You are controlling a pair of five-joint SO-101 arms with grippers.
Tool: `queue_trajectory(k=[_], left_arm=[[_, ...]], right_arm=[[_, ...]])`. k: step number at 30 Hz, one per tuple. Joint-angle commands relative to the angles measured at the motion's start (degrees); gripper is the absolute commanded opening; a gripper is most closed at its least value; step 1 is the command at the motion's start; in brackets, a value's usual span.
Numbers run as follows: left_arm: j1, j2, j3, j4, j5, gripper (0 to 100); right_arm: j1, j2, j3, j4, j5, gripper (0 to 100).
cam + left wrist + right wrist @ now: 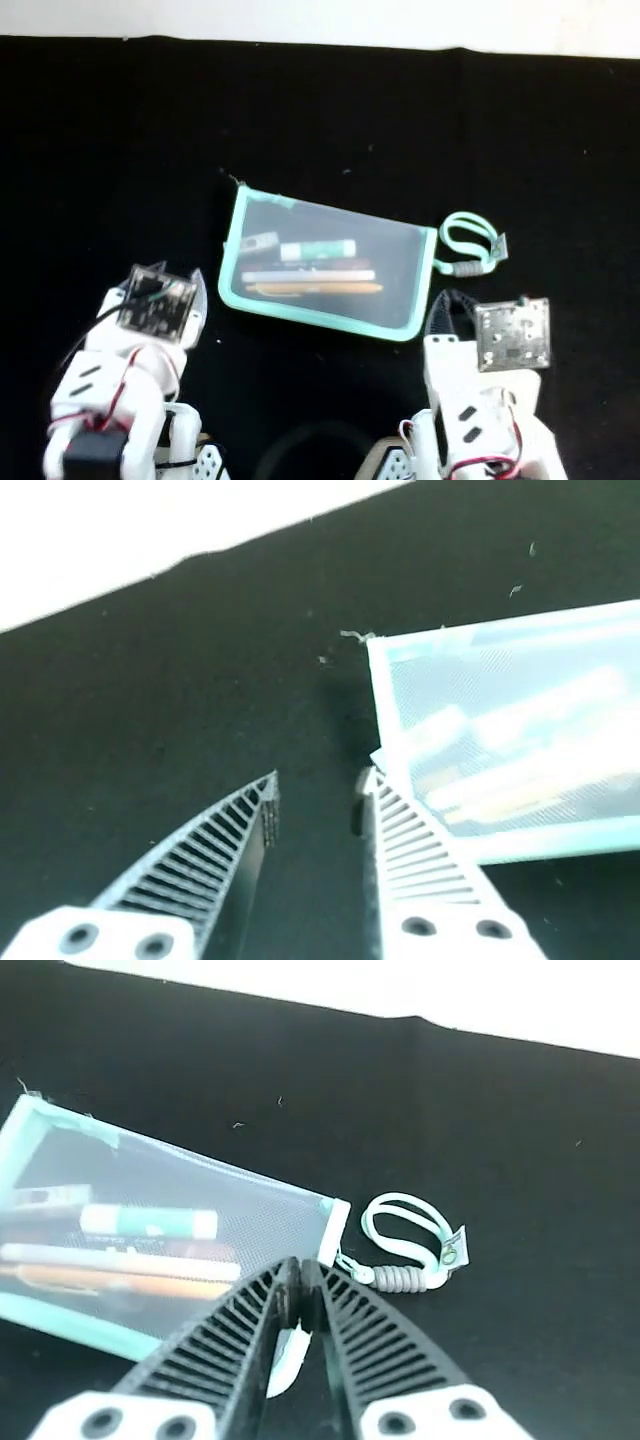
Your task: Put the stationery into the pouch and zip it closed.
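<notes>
A rectangular pouch (400, 290) of translucent mesh, mint-trimmed, lies flat holding pens (310, 276). The ribbed left hand (320, 785) stands apart at its corner. The right hand (300, 1275) is pressed together beside the coiled strap (400, 1278).

White arms (95, 378), red-black cables (128, 385), black ribbed right gripper (302, 1272).

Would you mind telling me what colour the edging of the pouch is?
Mint green, framing a translucent mesh body; the high view shows the pouch best.
</notes>
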Motion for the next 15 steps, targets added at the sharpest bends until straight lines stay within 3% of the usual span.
queue_trajectory(k=[1, 6, 10, 15], left_arm=[[0.92, 0.22, -6.55, 2.46, 0.44, 16], [0.92, 0.40, -9.98, 2.37, 0.44, 16], [0.75, 7.16, -13.32, 2.20, 0.44, 16], [0.66, 25.45, -19.38, 2.37, 0.44, 16]], right_arm=[[0.04, 9.80, -12.09, 3.03, -1.23, 12.8], [0.04, 24.31, -26.51, 9.98, -3.16, 30.3], [0.04, 34.15, -35.38, 12.00, -2.90, 31.1], [0.04, 43.82, -42.77, 11.74, -2.90, 31.2]])
